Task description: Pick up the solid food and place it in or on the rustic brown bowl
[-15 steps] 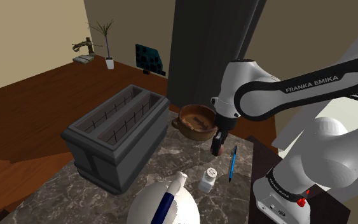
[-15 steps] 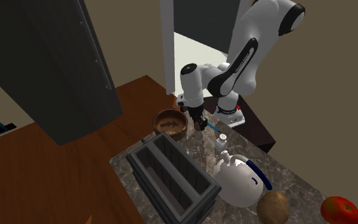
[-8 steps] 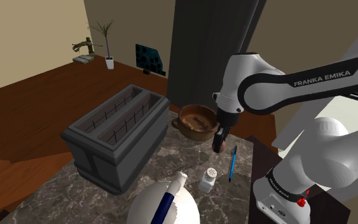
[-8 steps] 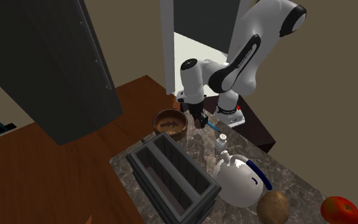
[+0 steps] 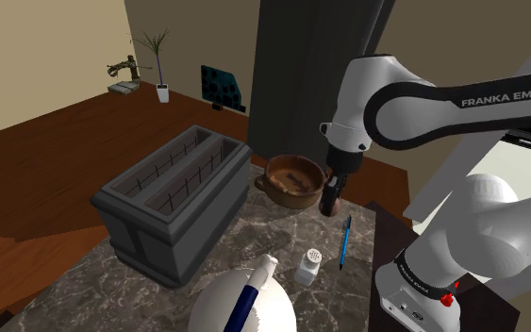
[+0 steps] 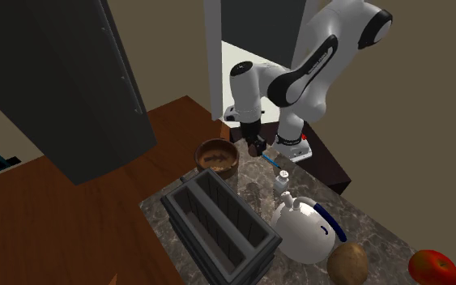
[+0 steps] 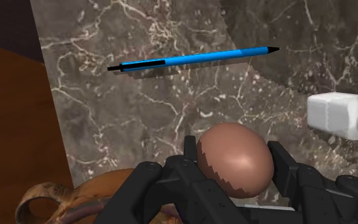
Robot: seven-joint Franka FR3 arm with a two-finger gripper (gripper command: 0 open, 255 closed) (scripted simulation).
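Note:
My black gripper (image 7: 234, 153) is shut on a smooth brown egg (image 7: 235, 160), clasped between both fingers. In the shoulder view the gripper (image 5: 329, 202) hangs just off the right side of the brown bowl (image 5: 291, 179), a little above the marble counter. From the second exterior view the gripper (image 6: 257, 149) sits right of the bowl (image 6: 215, 157). Part of the bowl's rim and handle (image 7: 44, 202) shows beside the fingers in the wrist view.
A blue pen (image 5: 345, 242) and a white shaker (image 5: 310, 265) lie on the marble counter (image 5: 254, 236) near the gripper. A grey two-slot toaster (image 5: 174, 198) and a white kettle (image 5: 244, 304) stand nearer the front. A potato (image 6: 347, 263) and a red fruit (image 6: 432, 267) lie far off.
The gripper has lifted a little and drifted toward the shoulder view's right, keeping the egg in its fingers. The bowl, pen and shaker have stayed put.

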